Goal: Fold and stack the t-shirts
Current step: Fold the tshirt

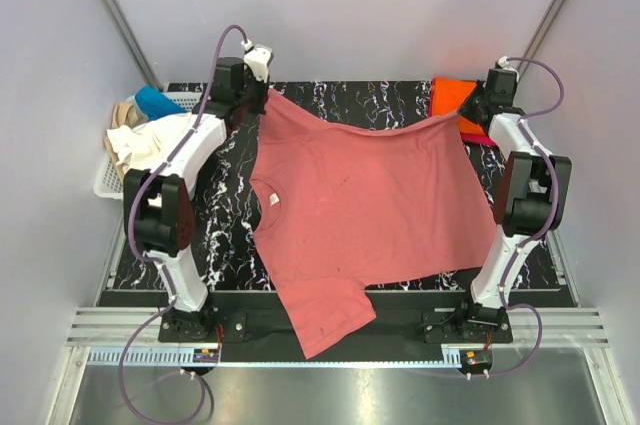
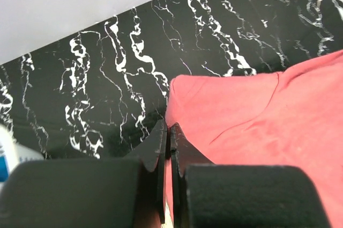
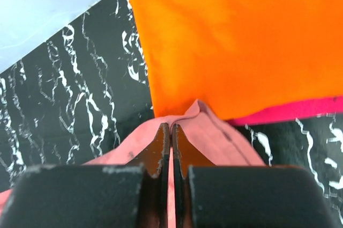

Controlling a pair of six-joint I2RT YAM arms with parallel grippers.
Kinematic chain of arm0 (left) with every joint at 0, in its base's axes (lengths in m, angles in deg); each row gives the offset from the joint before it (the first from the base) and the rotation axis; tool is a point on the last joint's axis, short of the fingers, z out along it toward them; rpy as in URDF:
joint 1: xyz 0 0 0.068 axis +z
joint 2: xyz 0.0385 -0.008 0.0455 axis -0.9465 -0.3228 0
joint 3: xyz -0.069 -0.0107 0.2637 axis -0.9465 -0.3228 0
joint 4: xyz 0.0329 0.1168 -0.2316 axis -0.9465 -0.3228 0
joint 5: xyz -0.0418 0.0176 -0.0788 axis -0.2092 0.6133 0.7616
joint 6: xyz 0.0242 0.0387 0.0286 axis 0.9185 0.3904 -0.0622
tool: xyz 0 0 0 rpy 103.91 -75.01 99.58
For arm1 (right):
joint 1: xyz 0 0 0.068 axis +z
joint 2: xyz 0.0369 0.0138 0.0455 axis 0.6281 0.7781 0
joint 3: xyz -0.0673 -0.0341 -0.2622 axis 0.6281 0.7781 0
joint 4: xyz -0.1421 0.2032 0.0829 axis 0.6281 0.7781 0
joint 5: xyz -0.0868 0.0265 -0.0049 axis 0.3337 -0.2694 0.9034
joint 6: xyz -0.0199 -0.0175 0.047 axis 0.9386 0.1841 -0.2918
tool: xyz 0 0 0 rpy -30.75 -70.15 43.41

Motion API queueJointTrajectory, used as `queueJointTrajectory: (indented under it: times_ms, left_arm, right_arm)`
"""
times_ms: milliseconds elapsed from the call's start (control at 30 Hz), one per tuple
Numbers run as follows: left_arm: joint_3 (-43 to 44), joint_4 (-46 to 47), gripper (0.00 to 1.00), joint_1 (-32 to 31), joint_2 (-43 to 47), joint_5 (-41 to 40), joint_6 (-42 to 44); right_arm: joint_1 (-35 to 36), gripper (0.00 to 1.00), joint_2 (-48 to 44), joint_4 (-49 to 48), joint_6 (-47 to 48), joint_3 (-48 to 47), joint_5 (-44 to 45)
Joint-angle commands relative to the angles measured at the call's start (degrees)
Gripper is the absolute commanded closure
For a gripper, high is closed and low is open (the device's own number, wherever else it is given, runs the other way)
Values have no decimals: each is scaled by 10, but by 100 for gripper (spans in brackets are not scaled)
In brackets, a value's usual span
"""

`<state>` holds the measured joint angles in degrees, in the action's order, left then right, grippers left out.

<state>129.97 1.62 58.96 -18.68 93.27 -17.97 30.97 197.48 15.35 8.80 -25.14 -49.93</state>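
Both arms are reaching to the top of the overhead view, across the black marbled table [image 1: 400, 95]. The salmon-pink t-shirt [image 1: 370, 205] is spread wide over the middle, and one sleeve trails past the table's near edge at the bottom of the frame. At the shirt's upper-left corner the left gripper [image 2: 169, 131] has its jaws pinched tight, with pink cloth caught between them. Upper right it's the same story: the right gripper [image 3: 170, 129] is clamped narrow on a pinch of pink hem. Between the two grips the hem sags.

Just beyond that right pinch lies the folded orange t-shirt [image 3: 236, 35]. A magenta t-shirt [image 3: 289, 111] peeks out, seemingly from underneath it. At the left edge of the overhead view, the white basket [image 1: 103, 183] holds a cream-white t-shirt [image 1: 135, 145], a tan t-shirt [image 1: 122, 113] and a blue t-shirt [image 1: 155, 102].
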Motion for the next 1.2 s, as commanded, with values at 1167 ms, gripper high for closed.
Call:
queueJointTrajectory:
  times_ms: [1167]
  left_arm:
    - [-284, -309, 100, -156, 287, -72, -193]
  right_arm:
    - [-54, 99, -94, 55, -68, 183, 25]
